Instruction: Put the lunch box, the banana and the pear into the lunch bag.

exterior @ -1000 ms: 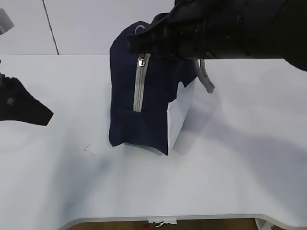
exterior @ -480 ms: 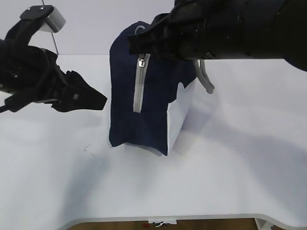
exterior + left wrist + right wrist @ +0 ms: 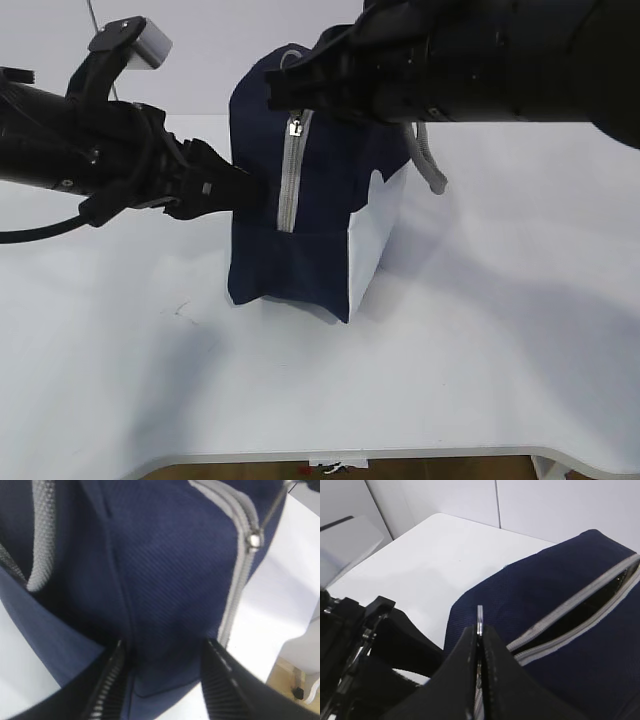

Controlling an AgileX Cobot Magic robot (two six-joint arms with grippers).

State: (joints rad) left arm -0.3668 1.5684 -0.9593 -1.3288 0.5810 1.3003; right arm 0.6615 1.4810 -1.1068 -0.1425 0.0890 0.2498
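Observation:
The navy lunch bag [image 3: 320,250] stands on end at the table's middle, its grey zipper [image 3: 289,185] running down the front. My right gripper [image 3: 283,95] is at the bag's top and shut on the metal ring pull [image 3: 479,616]. The zipper gapes partly open along the top [image 3: 600,597]. My left gripper [image 3: 248,188] is open against the bag's left side. In the left wrist view [image 3: 162,677] its jaws stand wide with the bag's fabric [image 3: 175,570] between them. The lunch box, the banana and the pear are out of view.
A grey webbing handle [image 3: 430,165] hangs off the bag's right side; another shows in the left wrist view [image 3: 42,540]. The white table [image 3: 480,360] reaches its front edge at the bottom. A pale wall stands behind.
My left arm has swung in from the far left edge to the bag's left side. The right gripper and the bag have not moved.

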